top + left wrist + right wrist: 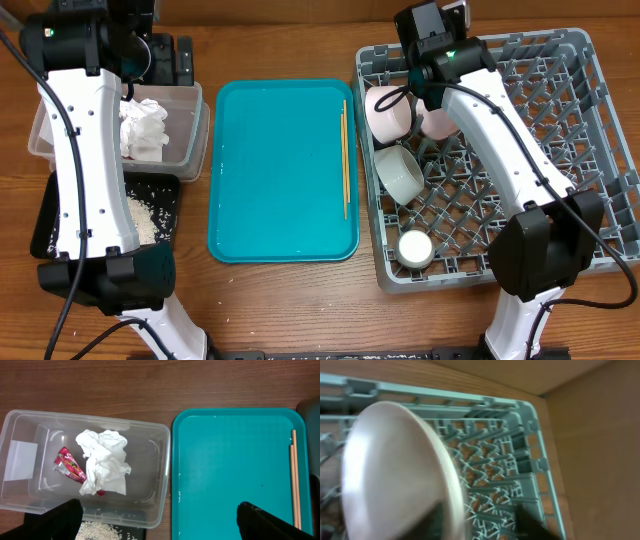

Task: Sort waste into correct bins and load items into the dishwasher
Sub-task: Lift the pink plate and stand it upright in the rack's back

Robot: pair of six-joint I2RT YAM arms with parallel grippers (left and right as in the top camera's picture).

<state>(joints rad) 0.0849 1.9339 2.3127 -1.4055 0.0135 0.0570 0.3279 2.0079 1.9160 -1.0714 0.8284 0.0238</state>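
Observation:
My left gripper [160,522] is open and empty above the clear tub [155,445], which holds the crumpled white napkin [102,460] and the red wrapper [70,465]. Loose rice [95,531] lies in the black tray [165,195] in front of the tub. Two chopsticks [345,160] lie on the teal tray's right side. My right gripper [477,525] is open in the grey dish rack [590,130], its fingers on either side of the rim of a pinkish cup [395,470]. The rack also holds a pinkish bowl [388,110], a grey bowl [400,170] and a white cup [415,248].
The teal tray [280,170] lies between the bins and the rack. A few rice grains are scattered on the tray near its left edge [179,494]. The left arm [85,150] reaches over the black tray and tub.

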